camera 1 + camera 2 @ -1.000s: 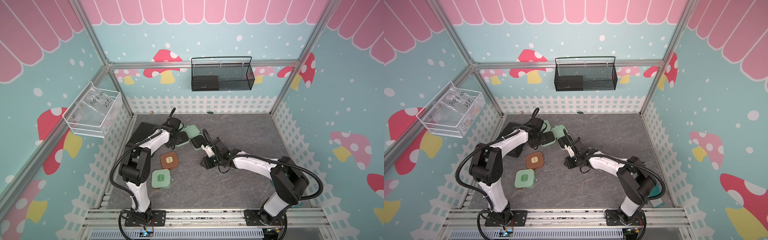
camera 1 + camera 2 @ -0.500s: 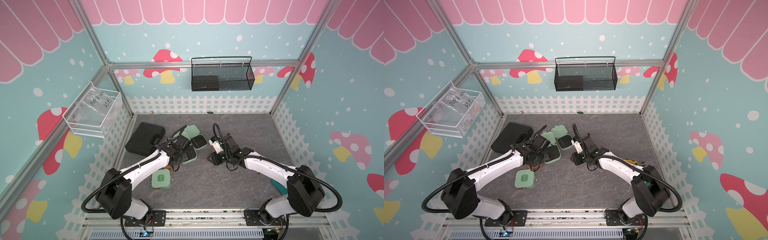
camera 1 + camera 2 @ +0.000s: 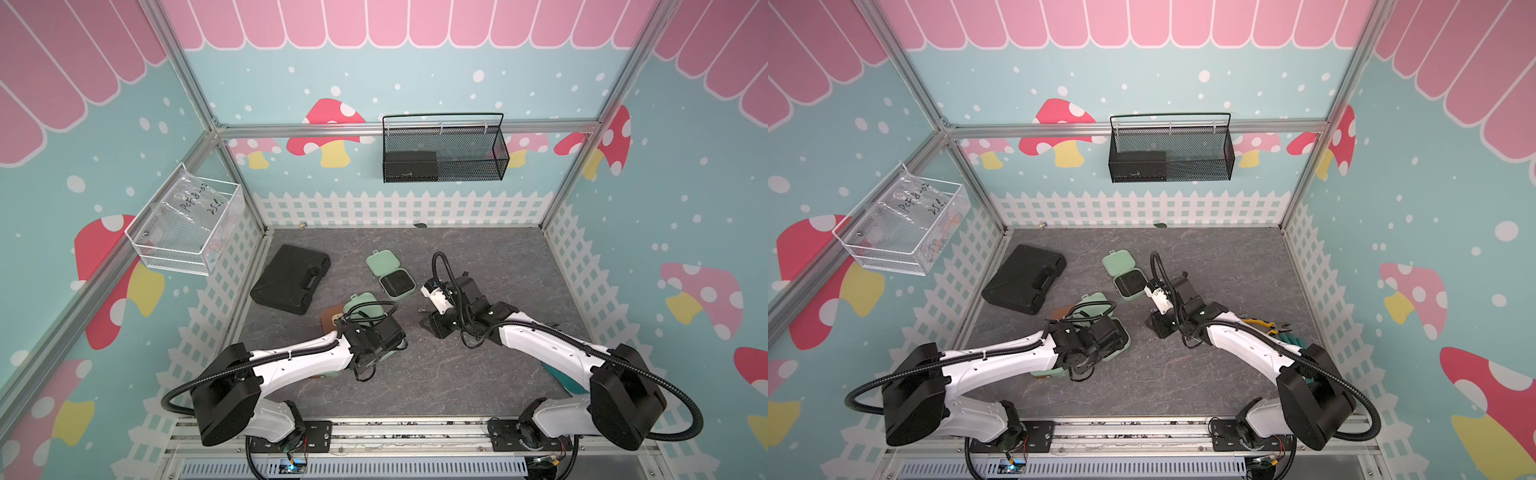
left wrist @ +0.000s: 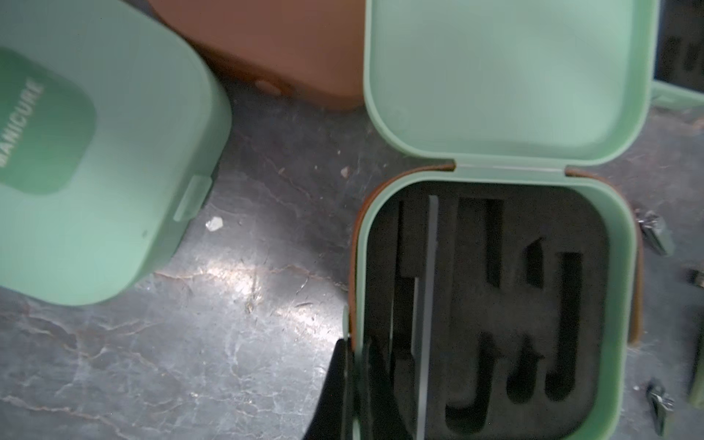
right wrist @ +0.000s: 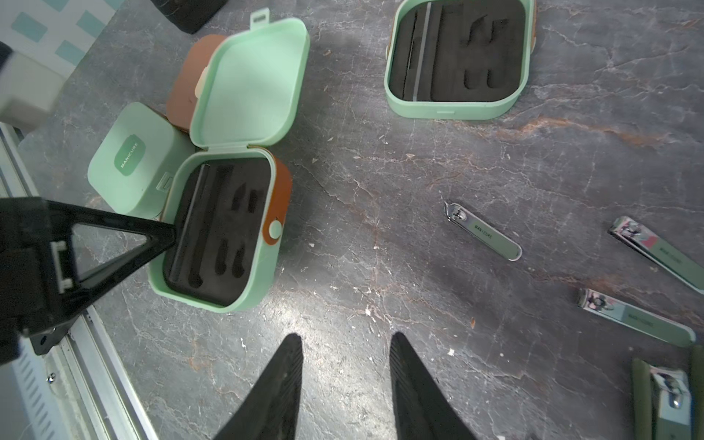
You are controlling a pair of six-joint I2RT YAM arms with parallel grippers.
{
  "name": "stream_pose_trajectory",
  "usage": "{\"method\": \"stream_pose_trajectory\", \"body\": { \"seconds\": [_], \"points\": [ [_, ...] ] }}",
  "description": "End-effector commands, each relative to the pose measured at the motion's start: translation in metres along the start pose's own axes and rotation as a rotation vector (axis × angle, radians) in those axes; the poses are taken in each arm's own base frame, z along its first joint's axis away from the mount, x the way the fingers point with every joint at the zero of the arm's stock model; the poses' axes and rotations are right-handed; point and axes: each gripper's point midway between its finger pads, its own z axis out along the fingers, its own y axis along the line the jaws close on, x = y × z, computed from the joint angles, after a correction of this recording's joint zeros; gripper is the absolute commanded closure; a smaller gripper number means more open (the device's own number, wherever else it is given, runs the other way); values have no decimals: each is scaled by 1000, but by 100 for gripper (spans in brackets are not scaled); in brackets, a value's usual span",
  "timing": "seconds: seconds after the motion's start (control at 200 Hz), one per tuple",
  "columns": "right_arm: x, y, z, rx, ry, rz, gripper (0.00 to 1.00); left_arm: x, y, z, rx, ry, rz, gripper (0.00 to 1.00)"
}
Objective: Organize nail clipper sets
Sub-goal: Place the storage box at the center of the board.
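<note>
An open mint green case with a black slotted insert lies beside the brown case and a closed mint case. My left gripper is shut on the open case's side wall, one finger inside and one outside. A second open mint case sits farther back. Several silver clippers lie loose on the floor. My right gripper hangs open over bare floor between the held case and the clippers, holding nothing.
A large black case with a handle lies at the back left. A black mesh basket hangs on the back wall and a clear basket on the left wall. Yellow-handled pliers lie behind the right arm.
The left arm has swung from the back left toward the front middle, bringing the open mint case with it next to the brown one. The right gripper shifted slightly rightward and stayed open.
</note>
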Motion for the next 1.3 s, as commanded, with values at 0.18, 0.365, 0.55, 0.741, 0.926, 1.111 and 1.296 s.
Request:
{"method": "stream_pose_trajectory", "body": {
  "seconds": [0.18,0.365,0.55,0.741,0.926,1.111,1.296],
  "points": [
    [13,4,-1,-31,2,-47,59,14,2,19,-94,-30,-63,100],
    [16,2,0,-22,5,-39,58,16,1,19,-111,-21,-30,95],
    [15,-4,1,7,9,-12,56,18,1,17,-107,-5,0,76],
    [15,-27,-4,137,40,39,52,17,1,11,-82,-1,17,43],
    [17,-78,-23,320,75,116,51,7,-4,-5,-14,-22,45,34],
    [26,-132,-40,467,130,187,51,-6,-15,-25,105,-66,115,28],
    [42,-153,-26,485,216,199,52,-31,-37,-46,216,-103,222,25]
  ]
}}
